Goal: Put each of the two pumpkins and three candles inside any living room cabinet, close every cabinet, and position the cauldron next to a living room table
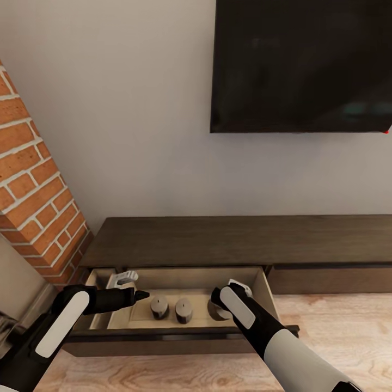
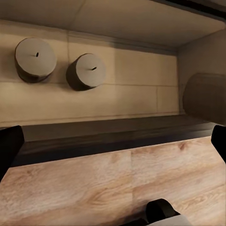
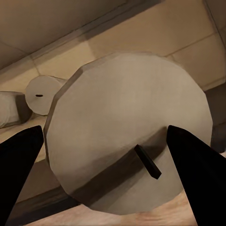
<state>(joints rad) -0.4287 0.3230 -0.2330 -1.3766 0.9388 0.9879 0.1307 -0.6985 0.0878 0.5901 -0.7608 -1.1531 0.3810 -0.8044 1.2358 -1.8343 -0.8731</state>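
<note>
Candle number three (image 3: 129,146) sits between the right gripper's (image 3: 113,155) open fingers, low in the open cabinet (image 1: 239,239) drawer beside two others.

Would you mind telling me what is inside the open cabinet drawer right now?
The open drawer holds two candles standing side by side, with a third candle between the right gripper fingers. The arm covers most of that third one from above.

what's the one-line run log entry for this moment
stage: third candle into open cabinet drawer | right gripper: astride candle, contact unclear | left gripper: idle | two candles in drawer
</note>
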